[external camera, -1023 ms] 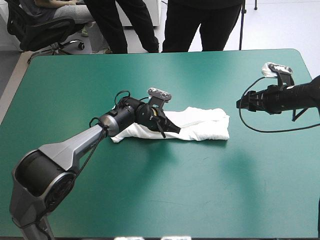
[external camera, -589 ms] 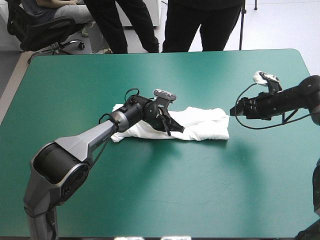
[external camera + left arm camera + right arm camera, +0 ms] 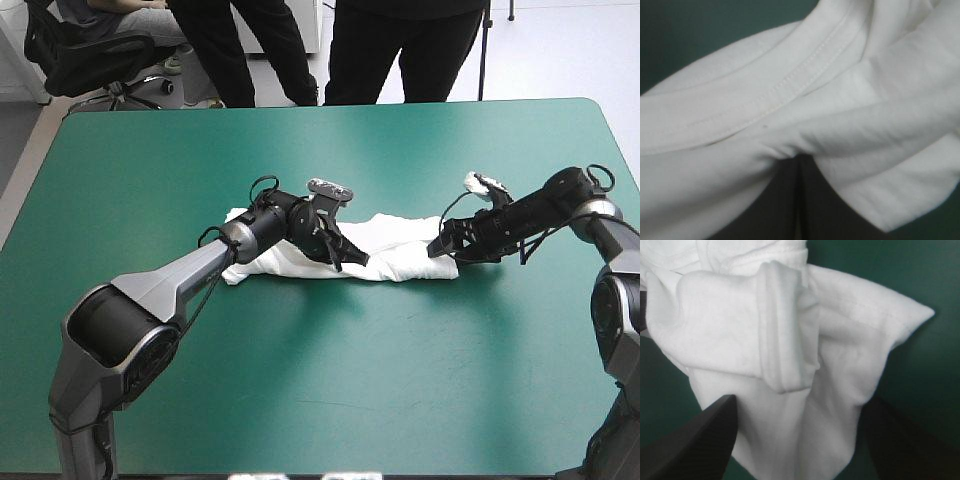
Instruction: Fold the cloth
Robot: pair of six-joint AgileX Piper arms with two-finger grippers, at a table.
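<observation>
Right pincer [image 3: 437,250] has reached T-shirt [image 3: 400,260]

T-shirt [image 3: 405,258]: middle hidden under the left gripper [image 3: 348,258] in the high view; runs past the edges in both wrist views.
Left gripper tips: buried under a blurred fold.
Right gripper [image 3: 801,405]: finger [image 3: 705,440] bases cut off by the picture's edge.
</observation>
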